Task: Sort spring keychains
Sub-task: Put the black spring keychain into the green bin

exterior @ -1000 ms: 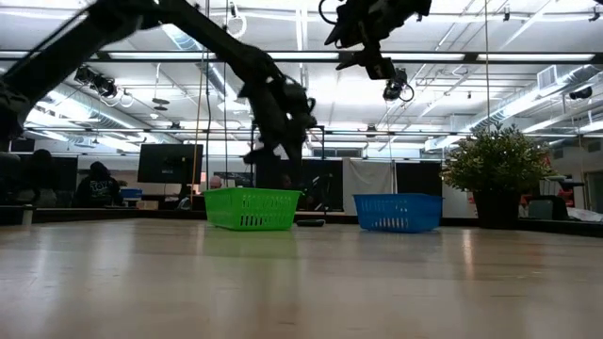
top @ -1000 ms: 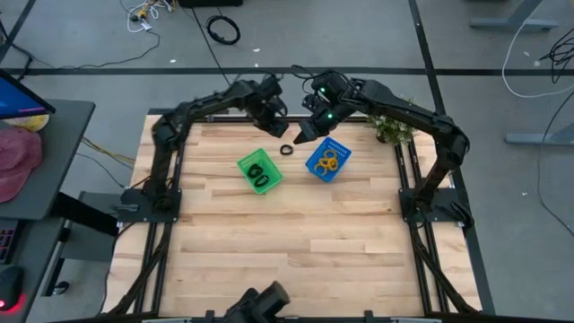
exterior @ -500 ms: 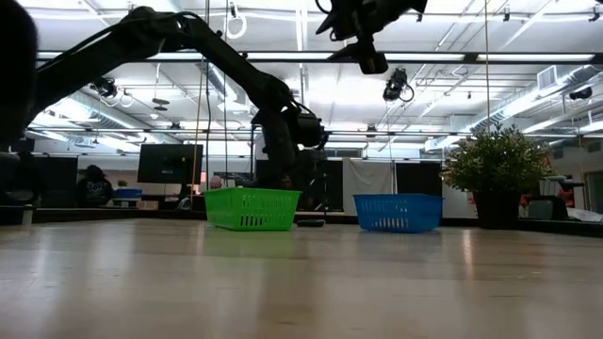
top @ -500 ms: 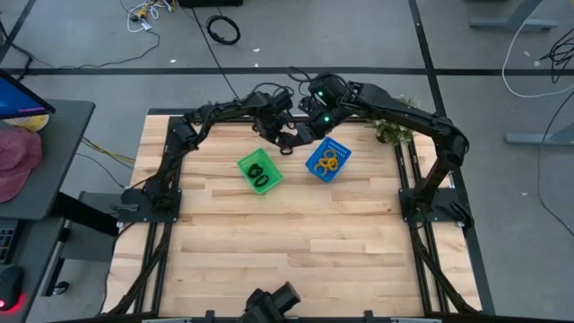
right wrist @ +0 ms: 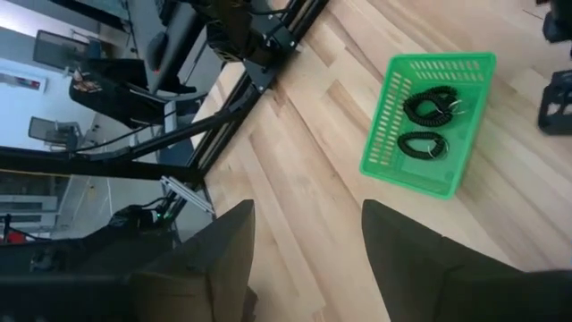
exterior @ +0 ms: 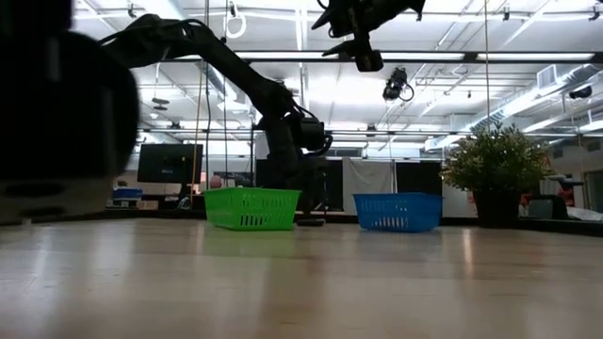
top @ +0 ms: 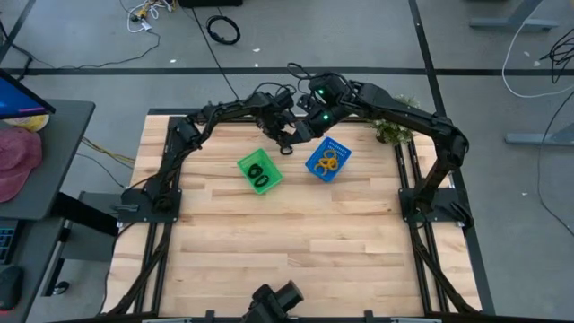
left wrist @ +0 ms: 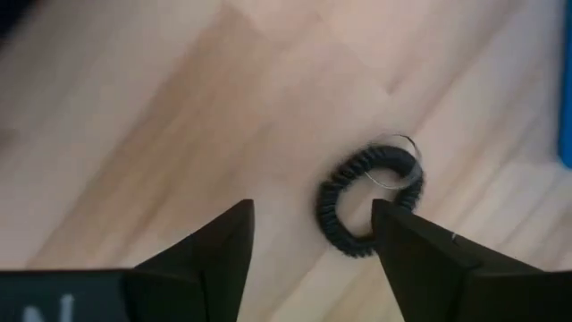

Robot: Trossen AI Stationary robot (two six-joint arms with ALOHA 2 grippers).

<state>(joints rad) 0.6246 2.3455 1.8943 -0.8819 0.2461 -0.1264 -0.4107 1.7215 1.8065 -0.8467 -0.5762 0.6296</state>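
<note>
The left gripper (left wrist: 308, 237) has dropped, jaws wide over a black keychain (left wrist: 368, 199); green basket (right wrist: 427, 125) holds two.

Over the last second the left gripper (top: 287, 144) has swung from the worktop's 12 o'clock edge down over the loose black spring keychain (left wrist: 368, 199), one of its open fingers now over it. The right gripper (top: 307, 128) has hardly moved.
</note>
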